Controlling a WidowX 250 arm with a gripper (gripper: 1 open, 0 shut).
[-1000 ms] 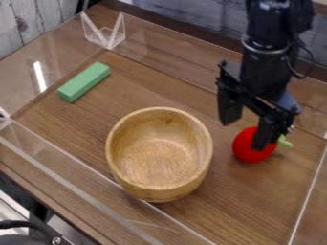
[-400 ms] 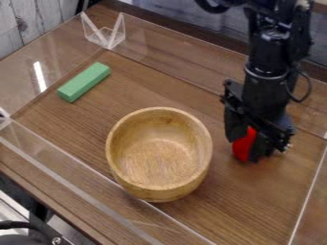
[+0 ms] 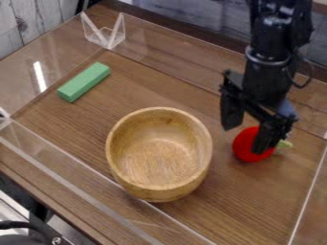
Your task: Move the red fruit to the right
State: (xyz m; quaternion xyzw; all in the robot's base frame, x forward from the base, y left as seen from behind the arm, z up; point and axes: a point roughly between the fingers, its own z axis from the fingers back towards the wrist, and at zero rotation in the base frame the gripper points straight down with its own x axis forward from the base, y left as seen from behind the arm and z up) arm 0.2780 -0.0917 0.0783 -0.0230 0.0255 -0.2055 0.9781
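Observation:
The red fruit (image 3: 250, 149) is a small bright-red toy with a bit of green at its right side, lying on the wooden table right of the bowl. My black gripper (image 3: 250, 126) points straight down just above it, jaws open. One finger hangs at the fruit's left and the other overlaps its top right. Nothing is held between the fingers.
A round wooden bowl (image 3: 159, 152) stands left of the fruit, close to the gripper. A flat green block (image 3: 83, 81) lies at the far left. Clear acrylic walls (image 3: 102, 31) ring the table, with the right wall edge (image 3: 311, 187) close to the fruit.
The gripper sank over the fruit and hid much of it, then came back up a little, so the fruit shows again. The jaws stayed open.

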